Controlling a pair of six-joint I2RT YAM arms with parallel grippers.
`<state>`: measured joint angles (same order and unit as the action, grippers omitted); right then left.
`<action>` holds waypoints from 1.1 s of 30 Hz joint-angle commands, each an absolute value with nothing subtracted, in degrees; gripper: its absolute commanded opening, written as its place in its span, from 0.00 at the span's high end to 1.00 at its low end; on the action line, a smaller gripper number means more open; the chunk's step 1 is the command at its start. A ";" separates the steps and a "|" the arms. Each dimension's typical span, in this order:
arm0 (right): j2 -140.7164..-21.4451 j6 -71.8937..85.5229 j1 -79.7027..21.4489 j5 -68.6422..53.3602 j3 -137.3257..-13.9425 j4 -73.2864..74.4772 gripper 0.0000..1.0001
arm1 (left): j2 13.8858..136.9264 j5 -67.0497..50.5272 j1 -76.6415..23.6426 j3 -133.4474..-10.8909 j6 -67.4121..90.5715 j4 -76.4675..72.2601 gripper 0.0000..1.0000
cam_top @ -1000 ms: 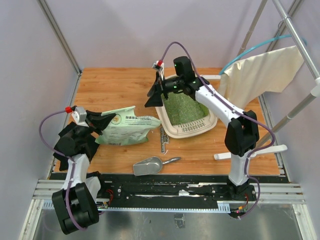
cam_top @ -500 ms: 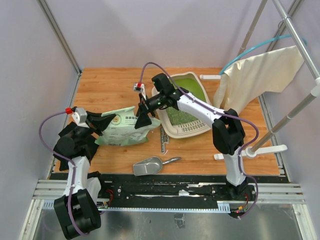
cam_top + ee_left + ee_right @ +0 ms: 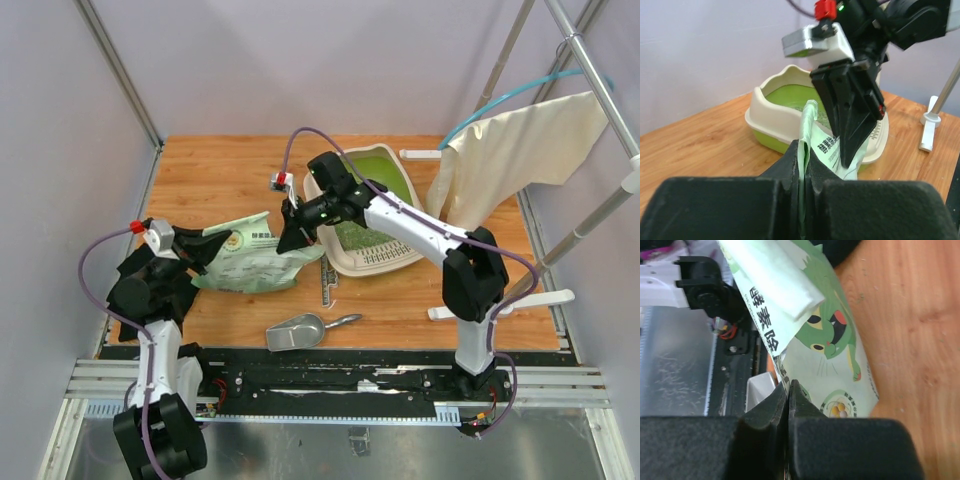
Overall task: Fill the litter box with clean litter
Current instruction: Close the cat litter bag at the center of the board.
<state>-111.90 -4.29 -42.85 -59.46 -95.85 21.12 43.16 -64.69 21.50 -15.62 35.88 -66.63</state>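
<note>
The light green printed bag (image 3: 255, 262) is held up above the wooden table, left of the litter box (image 3: 385, 262), a cream tray with a green inside. Pale green-grey clean litter (image 3: 350, 232) covers the near part of the box floor. My left gripper (image 3: 207, 253) is shut on the bag's left edge, with the film pinched between its fingers (image 3: 792, 160). My right gripper (image 3: 288, 240) is shut on the bag's right end, seen close up in the right wrist view (image 3: 789, 390) against the cat print of the bag (image 3: 825, 355). The litter box (image 3: 770, 107) stands behind the bag in the left wrist view.
A silver metal scoop (image 3: 295, 332) lies near the front edge, below the bag. A thin ruler-like strip (image 3: 325, 280) lies between the bag and the box. A cream cloth (image 3: 520, 150) hangs from a rack at the right, with a white stand (image 3: 500, 305) below it.
My right arm swung left from over the litter box down to the bag, and its jaws went from open to shut on the bag's right end. The left gripper kept its hold.
</note>
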 commanded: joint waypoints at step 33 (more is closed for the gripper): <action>-107.47 -15.24 -47.60 -35.75 -92.87 20.18 0.99 | 70.54 -69.64 20.21 -68.16 -49.27 42.73 0.07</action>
